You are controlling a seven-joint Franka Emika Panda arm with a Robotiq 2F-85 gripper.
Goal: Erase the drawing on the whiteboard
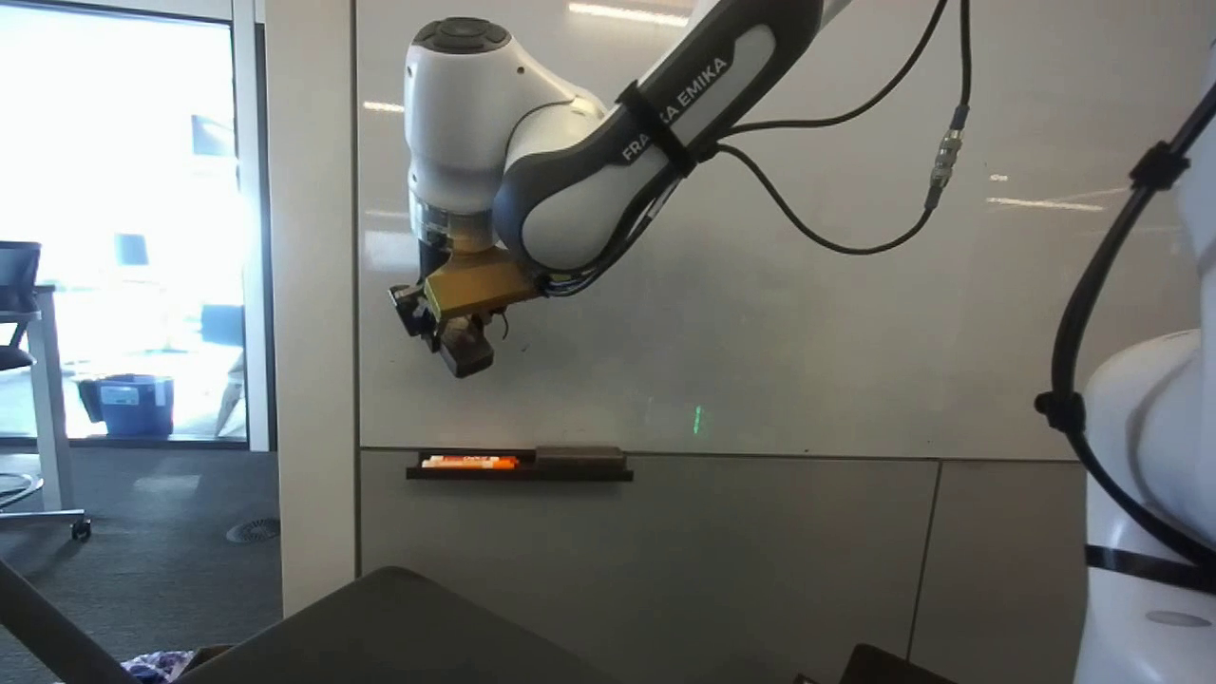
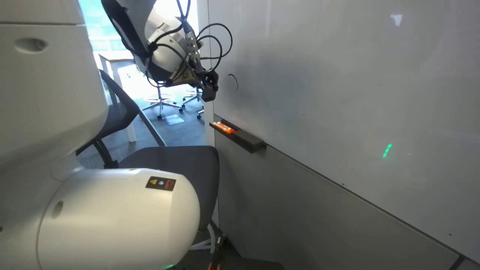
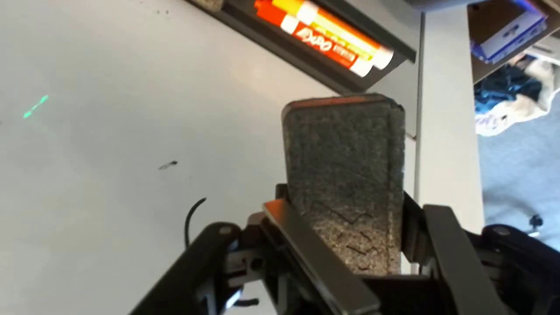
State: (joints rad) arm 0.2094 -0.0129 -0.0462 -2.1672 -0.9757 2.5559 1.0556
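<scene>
Grey eraser (image 3: 343,162) clamped in pincer (image 3: 348,205), black curve (image 3: 188,221) on whiteboard (image 1: 836,351)

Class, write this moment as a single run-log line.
gripper: holding eraser | whiteboard: curved black stroke visible | tray: two markers | status: erasing unfinished

White, rounded arm (image 1: 589,209), dark casing (image 1: 798,28), EMIKA lettering (image 1: 701,84), black cables (image 1: 846,251), gold-toned wrist block (image 1: 480,283), black-and-grey end effector (image 3: 345,203)

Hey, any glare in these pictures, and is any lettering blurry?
In both exterior views, the window looks washed out; in an exterior view, light streaks glare on the whiteboard; in the wrist view, EXPO reads on the red marker, but its smaller print blurs.
</scene>
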